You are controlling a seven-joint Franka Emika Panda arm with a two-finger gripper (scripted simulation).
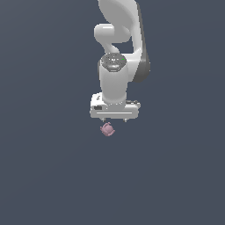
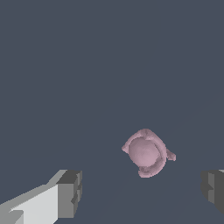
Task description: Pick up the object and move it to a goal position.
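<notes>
The object (image 1: 107, 129) is a tiny dusty-pink, lumpy rounded thing with small knobs, lying on the dark grey floor. In the exterior view it sits just below the white hand, slightly toward that view's left of the hand's middle. My gripper (image 1: 114, 120) hovers above it with its fingers wide apart and only their short tips showing. In the wrist view the object (image 2: 146, 152) lies on the floor beyond the line between the two grey fingertips (image 2: 70, 192), and nothing is held between them. The gripper (image 2: 142, 190) is open.
The white arm (image 1: 118, 39) rises behind the hand toward the top of the exterior view. Plain dark grey floor (image 1: 52, 176) surrounds the object on all sides.
</notes>
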